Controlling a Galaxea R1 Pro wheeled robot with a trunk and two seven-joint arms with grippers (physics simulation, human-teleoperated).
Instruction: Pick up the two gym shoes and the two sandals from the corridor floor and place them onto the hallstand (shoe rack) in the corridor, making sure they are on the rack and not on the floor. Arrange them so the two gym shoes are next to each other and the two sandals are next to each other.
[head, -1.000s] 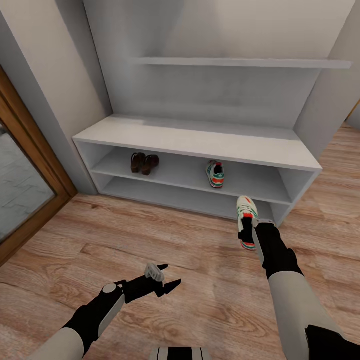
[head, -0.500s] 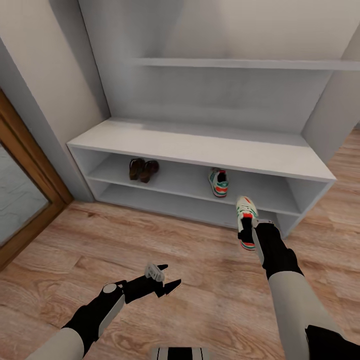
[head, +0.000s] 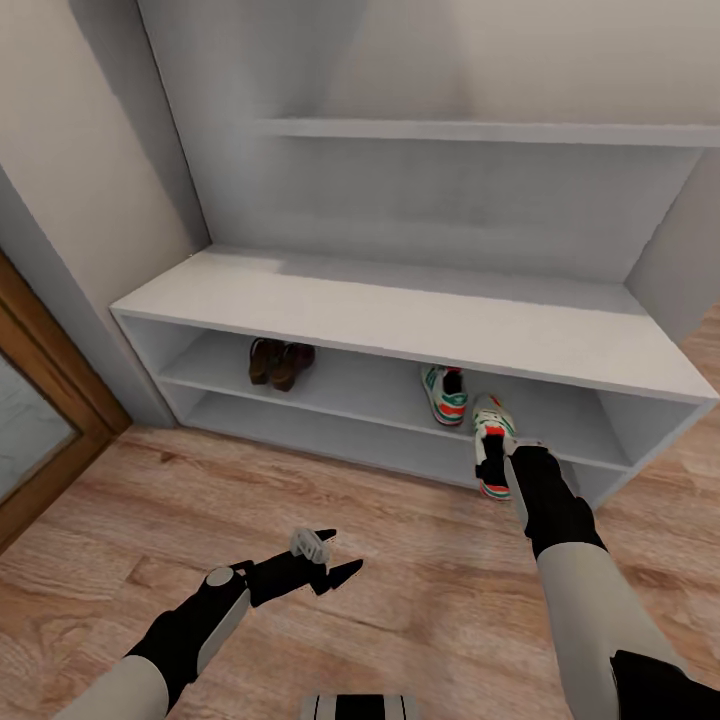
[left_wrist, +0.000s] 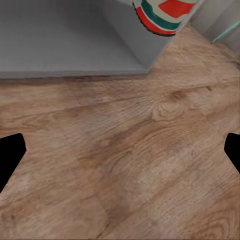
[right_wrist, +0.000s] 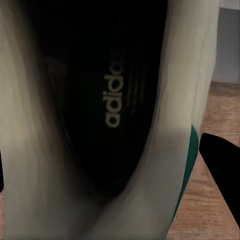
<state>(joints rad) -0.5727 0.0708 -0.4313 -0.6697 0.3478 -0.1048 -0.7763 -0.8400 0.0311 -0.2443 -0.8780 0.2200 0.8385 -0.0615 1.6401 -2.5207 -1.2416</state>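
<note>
The hallstand (head: 400, 312) stands straight ahead. On its upper open shelf lie the two brown sandals (head: 279, 362) side by side, and further right one gym shoe (head: 445, 392). The second gym shoe (head: 490, 432) hangs toe-forward in front of the shelves, just right of the first, with my right gripper (head: 496, 462) shut on its heel end. The right wrist view looks into that shoe's dark insole (right_wrist: 114, 100), one black finger (right_wrist: 222, 162) beside it. My left gripper (head: 336, 556) is open and empty low over the corridor floor (head: 300, 480). Its wrist view catches the held shoe's heel (left_wrist: 162, 14).
A wooden door frame (head: 45, 410) runs along the left wall. A wall shelf (head: 480, 130) hangs above the bench top. Grey side walls close the alcove on both sides. Wood floor spreads between me and the hallstand (left_wrist: 65, 40).
The whole view has shifted: the hallstand is closer and larger, so the camera moved toward it. The held shoe now overlaps the shelf front, beside the shelved shoe. The left arm keeps its pose.
</note>
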